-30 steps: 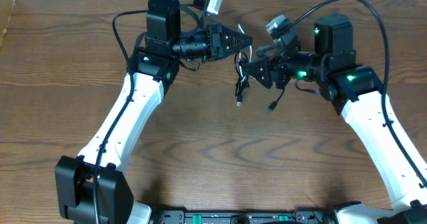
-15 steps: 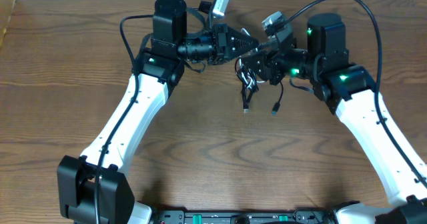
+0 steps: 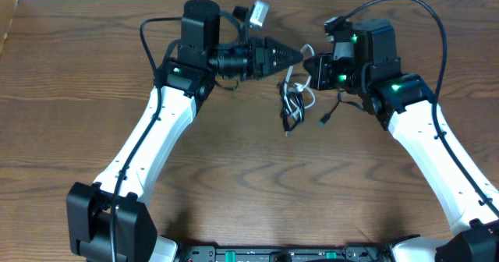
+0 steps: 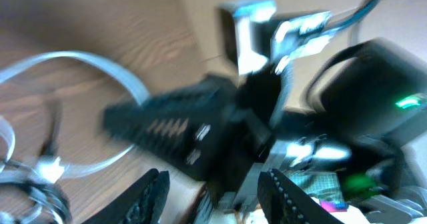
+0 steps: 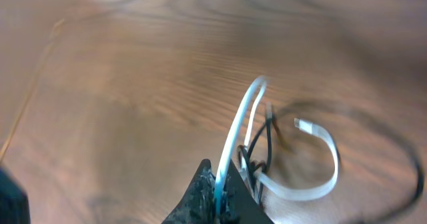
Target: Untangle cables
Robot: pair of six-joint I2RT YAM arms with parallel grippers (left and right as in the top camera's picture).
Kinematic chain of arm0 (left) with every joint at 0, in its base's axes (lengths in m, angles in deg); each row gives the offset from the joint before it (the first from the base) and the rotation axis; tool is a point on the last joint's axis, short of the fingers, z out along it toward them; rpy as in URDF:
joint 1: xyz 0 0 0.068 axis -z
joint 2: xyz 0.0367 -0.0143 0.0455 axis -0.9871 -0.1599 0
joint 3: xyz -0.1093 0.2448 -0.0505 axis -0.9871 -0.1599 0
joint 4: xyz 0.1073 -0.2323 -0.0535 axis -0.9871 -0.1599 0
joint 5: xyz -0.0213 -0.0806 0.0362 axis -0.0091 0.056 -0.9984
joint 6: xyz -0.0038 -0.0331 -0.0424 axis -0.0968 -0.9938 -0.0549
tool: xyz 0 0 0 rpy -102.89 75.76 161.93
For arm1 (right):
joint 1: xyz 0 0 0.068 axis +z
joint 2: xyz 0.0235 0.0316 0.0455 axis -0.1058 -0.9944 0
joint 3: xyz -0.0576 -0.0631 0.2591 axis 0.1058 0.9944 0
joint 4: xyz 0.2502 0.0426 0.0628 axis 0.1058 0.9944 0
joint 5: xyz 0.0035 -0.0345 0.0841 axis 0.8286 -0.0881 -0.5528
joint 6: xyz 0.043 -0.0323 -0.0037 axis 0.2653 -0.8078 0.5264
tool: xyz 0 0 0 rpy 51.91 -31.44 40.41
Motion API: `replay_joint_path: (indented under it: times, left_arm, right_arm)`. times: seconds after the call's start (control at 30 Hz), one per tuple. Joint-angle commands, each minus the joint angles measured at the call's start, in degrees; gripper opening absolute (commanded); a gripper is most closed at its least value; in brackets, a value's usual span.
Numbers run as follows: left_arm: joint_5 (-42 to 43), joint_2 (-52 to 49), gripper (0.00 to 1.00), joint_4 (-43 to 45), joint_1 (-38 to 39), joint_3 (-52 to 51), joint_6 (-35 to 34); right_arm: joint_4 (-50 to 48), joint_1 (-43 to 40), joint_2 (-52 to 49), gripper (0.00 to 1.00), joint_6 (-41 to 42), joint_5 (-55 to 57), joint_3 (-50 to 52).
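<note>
The cables are a white one and a black one, looped together in a small bundle in the air between the two arms. One black plug end trails to the right. My right gripper is shut on the white cable, which arcs up from its tips and curls into a flat loop, with the black cable tangled beside it. From overhead, the right gripper sits just above the bundle. My left gripper faces it, and in its wrist view the left gripper is open with nothing between its fingers.
The right arm's black wrist body fills the space straight ahead of the left gripper, very close. Thick black arm wires arch over the right arm. The wooden table stretches toward the near edge.
The left gripper has opened and let go of the cables. The right gripper has closed on the white cable. The bundle now sits lower, below the two gripper tips.
</note>
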Motion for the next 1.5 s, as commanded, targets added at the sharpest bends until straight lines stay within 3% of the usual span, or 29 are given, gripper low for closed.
replay_joint_path:
  times: [0.0, 0.1, 0.2, 0.3, 0.53, 1.0, 1.47]
  left_arm:
    - [-8.2, 0.4, 0.50, -7.1, 0.0, 0.5, 10.9]
    - [-18.4, -0.1, 0.54, -15.6, 0.7, 0.0, 14.5]
    - [-23.4, -1.2, 0.55, -18.7, 2.5, -0.6, 19.6]
    - [-27.6, -3.3, 0.56, -19.5, 5.0, -0.6, 20.4]
    - [-27.7, -8.2, 0.56, -18.0, 7.3, -0.6, 20.4]
    - [-29.0, -9.7, 0.63, -12.8, 7.4, -0.6, 20.5]
    - [-28.8, -11.0, 0.65, -11.4, 12.2, -0.6, 25.0]
  right_arm:
    - [1.2, 0.6, 2.4, 0.01, 9.5, 8.9, -0.5]
    - [3.2, 0.6, 2.6, 0.01, 12.5, 9.4, -0.5]
    - [5.0, 0.6, 2.6, 0.01, 13.6, 9.4, -0.5]
    - [6.0, 0.2, 2.6, 0.01, 12.4, 10.6, -0.7]
    - [6.3, -2.7, 4.3, 0.01, 5.2, -0.8, -5.1]
    - [3.6, -8.0, 16.5, 0.01, 6.1, -11.1, -9.2]
    - [6.3, -8.0, 17.4, 0.01, 9.3, -11.3, -9.2]
